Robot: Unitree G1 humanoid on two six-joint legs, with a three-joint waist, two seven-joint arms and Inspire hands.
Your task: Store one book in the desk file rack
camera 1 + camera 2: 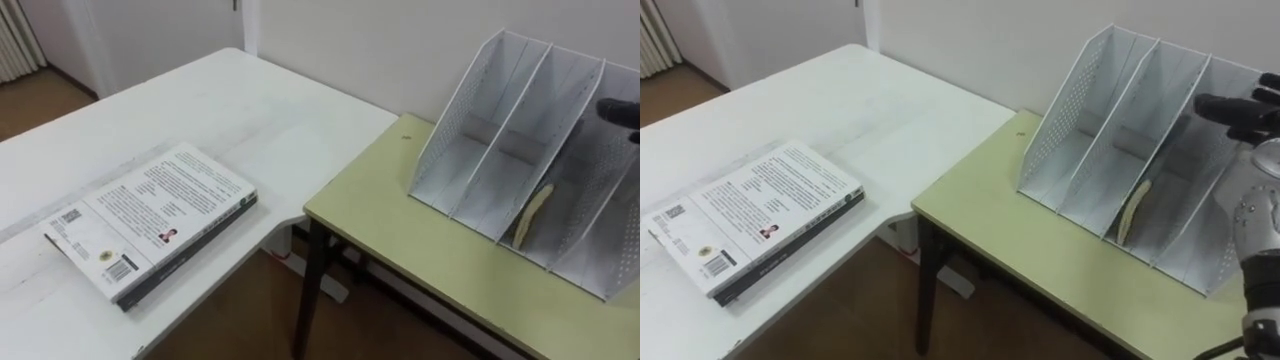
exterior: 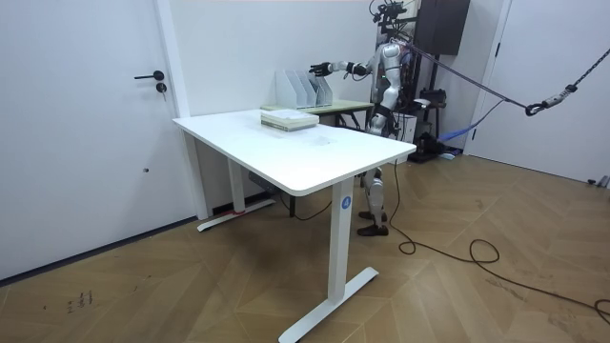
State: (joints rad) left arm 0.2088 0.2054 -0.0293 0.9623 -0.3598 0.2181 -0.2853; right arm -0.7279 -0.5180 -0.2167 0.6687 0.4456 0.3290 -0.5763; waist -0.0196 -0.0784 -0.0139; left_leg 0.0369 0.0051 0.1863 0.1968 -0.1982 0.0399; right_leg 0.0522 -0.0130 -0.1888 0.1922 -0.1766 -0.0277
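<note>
To the left of the file rack [image 1: 455, 110], as the robot faced it, the white desk [image 1: 250, 110] extended toward the near side and met the corner of the green-topped table [image 1: 400, 240] that carried the rack. The robot stood upright at this table, with the right arm extended toward the rack. The rack stood upright at the rear of the green top, near the wall, with the open compartments facing the robot. Other books [image 1: 150, 215] lay flat on the white desk, well apart from the rack on its left, barcode side up, outside every compartment. The right hand [image 1: 1240, 112] hovered at the upper right end of the rack, fingers extended and holding nothing. The book, its page edges a pale, narrow strip [image 1: 533, 212], leaned inside one inner compartment of the rack.
</note>
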